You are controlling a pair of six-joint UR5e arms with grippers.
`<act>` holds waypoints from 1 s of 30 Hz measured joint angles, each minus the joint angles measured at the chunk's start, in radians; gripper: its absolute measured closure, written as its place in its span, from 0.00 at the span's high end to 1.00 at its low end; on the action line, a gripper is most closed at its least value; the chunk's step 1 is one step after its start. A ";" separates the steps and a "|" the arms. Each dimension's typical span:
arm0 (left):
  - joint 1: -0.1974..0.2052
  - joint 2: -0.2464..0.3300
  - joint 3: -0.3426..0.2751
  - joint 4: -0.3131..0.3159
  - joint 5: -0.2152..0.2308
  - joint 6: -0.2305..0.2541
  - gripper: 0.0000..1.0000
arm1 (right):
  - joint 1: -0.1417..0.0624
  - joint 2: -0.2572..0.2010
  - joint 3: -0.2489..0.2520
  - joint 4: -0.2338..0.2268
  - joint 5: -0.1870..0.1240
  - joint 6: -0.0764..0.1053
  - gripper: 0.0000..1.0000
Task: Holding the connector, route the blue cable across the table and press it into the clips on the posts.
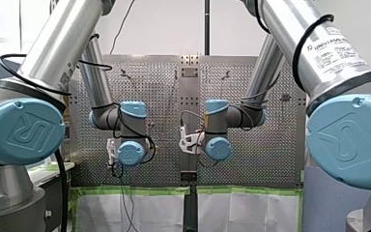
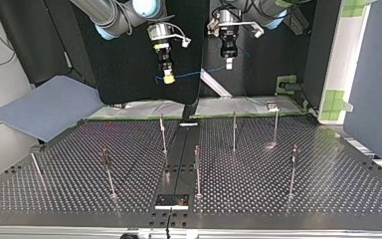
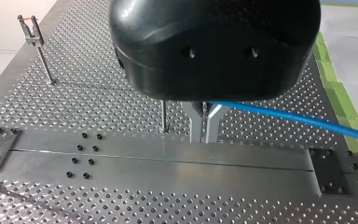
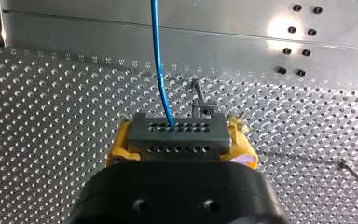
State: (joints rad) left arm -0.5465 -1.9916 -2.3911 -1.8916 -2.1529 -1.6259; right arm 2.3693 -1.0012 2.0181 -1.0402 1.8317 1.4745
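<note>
High above the far edge of the perforated table (image 2: pixel 288 199), both grippers hang side by side in the top view. My right gripper (image 2: pixel 168 78), with yellow pads (image 4: pixel 119 147), is shut on the grey connector (image 4: pixel 177 135). The blue cable (image 4: pixel 157 56) leaves the connector and sags across to my left gripper (image 2: pixel 229 64). In the left wrist view my left gripper (image 3: pixel 204 137) has its metal fingers shut on the blue cable (image 3: pixel 289 116), which trails off to one side. Several thin posts with clips stand on the table, such as a post (image 2: pixel 163 134) and another post (image 2: pixel 234 130).
A smooth metal rail (image 2: pixel 179 159) runs down the table's middle, with a small black plate (image 2: pixel 171 200) at its near end. A blue-grey sheet (image 2: pixel 45 109) lies off the table at the top view's left. A clip post (image 4: pixel 200 105) stands just ahead of the connector.
</note>
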 joint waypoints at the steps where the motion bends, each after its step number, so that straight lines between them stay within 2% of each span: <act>1: 0.000 0.000 0.000 0.000 0.000 0.000 0.00 | 0.000 0.000 0.000 0.000 0.000 0.000 0.00; 15: -0.001 -0.001 0.000 0.002 0.001 0.001 0.00 | 0.000 0.000 0.000 0.001 0.000 0.000 0.00; 19: -0.004 -0.021 -0.001 0.005 0.006 0.002 0.00 | 0.002 0.001 -0.002 0.005 0.001 -0.001 0.00; 25: -0.004 -0.036 -0.001 0.006 0.008 0.003 0.00 | 0.023 0.036 -0.014 0.023 0.003 -0.001 0.00; 30: -0.005 -0.036 -0.002 0.006 0.008 0.003 0.00 | 0.026 0.056 -0.015 0.026 0.003 -0.002 0.00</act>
State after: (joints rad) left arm -0.5511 -2.0280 -2.3926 -1.8855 -2.1452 -1.6229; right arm 2.3949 -0.9448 2.0031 -1.0145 1.8347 1.4730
